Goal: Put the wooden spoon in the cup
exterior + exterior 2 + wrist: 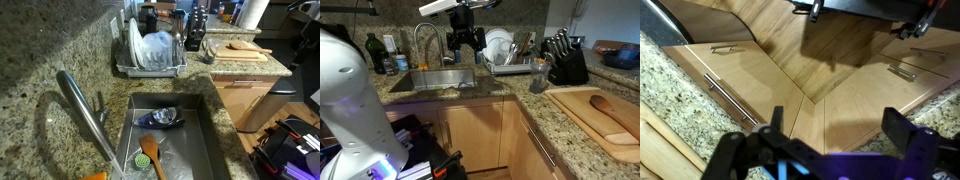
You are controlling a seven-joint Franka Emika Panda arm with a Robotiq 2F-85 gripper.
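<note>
The wooden spoon lies on the pale cutting board at the right end of the counter; it also shows in an exterior view. The cup, small and clear, stands on the granite between the dish rack and the board, next to the knife block. My gripper hangs in the air above the floor in front of the lower cabinets, far left of the spoon and the cup. In the wrist view its jaws are open and empty, with wooden cabinet fronts and floor behind them.
A dish rack with plates stands behind the sink. A wooden spatula, a green scrub brush and a dark blue item lie in the sink. The faucet arches over it. The knife block is beside the cup.
</note>
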